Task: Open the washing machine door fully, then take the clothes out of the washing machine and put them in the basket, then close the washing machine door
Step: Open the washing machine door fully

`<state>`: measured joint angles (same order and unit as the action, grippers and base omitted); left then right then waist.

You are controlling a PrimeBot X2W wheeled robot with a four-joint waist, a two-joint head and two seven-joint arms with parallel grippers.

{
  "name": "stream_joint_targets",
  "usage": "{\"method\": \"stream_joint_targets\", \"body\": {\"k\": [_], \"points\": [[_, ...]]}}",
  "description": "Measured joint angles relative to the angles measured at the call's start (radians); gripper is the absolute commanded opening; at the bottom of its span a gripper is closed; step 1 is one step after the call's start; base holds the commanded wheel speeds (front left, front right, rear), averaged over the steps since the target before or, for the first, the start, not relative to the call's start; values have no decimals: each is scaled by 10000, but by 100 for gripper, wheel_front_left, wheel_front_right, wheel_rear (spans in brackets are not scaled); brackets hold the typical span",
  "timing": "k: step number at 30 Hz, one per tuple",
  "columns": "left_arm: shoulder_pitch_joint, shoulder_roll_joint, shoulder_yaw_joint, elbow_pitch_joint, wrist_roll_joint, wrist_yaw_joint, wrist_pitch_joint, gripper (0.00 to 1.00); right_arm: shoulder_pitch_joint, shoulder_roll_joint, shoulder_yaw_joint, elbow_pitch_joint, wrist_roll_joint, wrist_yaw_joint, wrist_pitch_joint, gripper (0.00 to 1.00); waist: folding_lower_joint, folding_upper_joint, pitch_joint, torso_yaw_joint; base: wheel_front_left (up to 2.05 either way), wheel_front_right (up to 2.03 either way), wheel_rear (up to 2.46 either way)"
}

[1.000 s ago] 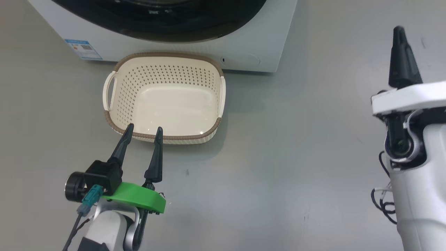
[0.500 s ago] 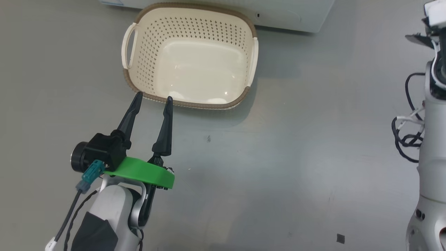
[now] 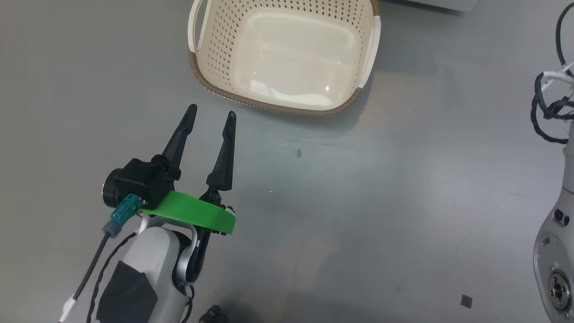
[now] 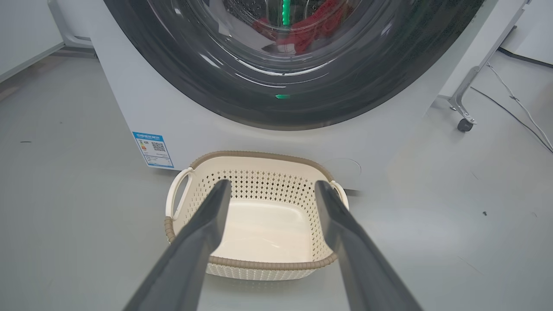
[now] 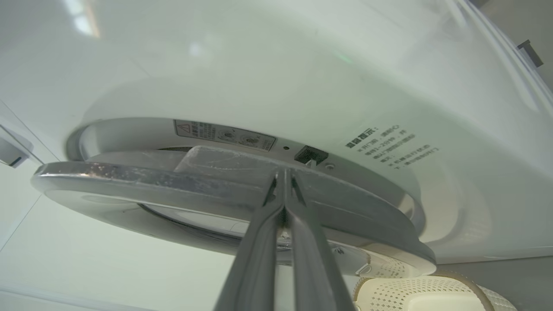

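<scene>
The washing machine (image 4: 125, 108) is a white box, and its door (image 4: 173, 73) has a black rim around clear glass. Red clothes (image 4: 311, 26) show through the glass. The cream basket (image 3: 269, 105) stands on the floor in front of it, with nothing inside. My left gripper (image 3: 212, 111) is open, short of the basket's near rim (image 4: 259, 263), holding nothing. My right gripper (image 5: 285, 172) is shut, its tips against the door's silver edge (image 5: 129, 175). That edge stands slightly off the machine's front (image 5: 259, 65).
My right forearm (image 3: 556, 251) and its dark cables (image 3: 549, 107) stand at the right of the head view. A wheeled stand leg (image 4: 464, 125) and floor cables lie right of the machine. A blue sticker (image 4: 153, 149) marks its lower left corner.
The head camera has tipped down and turned, so the basket slid up the picture and the machine and right gripper left it. My left gripper stays open.
</scene>
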<state>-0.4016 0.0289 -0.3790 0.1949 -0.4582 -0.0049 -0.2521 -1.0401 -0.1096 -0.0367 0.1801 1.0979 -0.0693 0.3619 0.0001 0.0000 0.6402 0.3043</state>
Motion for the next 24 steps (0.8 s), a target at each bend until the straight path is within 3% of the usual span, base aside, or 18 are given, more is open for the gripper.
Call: {"method": "stream_joint_targets", "body": {"k": [24], "points": [[-315, -46, -127, 140, -311, 184, 0, 100, -1990, -58, -573, 1707, 1501, -397, 1459, 0, -1, 0, 409, 420, 0, 0, 0]]}}
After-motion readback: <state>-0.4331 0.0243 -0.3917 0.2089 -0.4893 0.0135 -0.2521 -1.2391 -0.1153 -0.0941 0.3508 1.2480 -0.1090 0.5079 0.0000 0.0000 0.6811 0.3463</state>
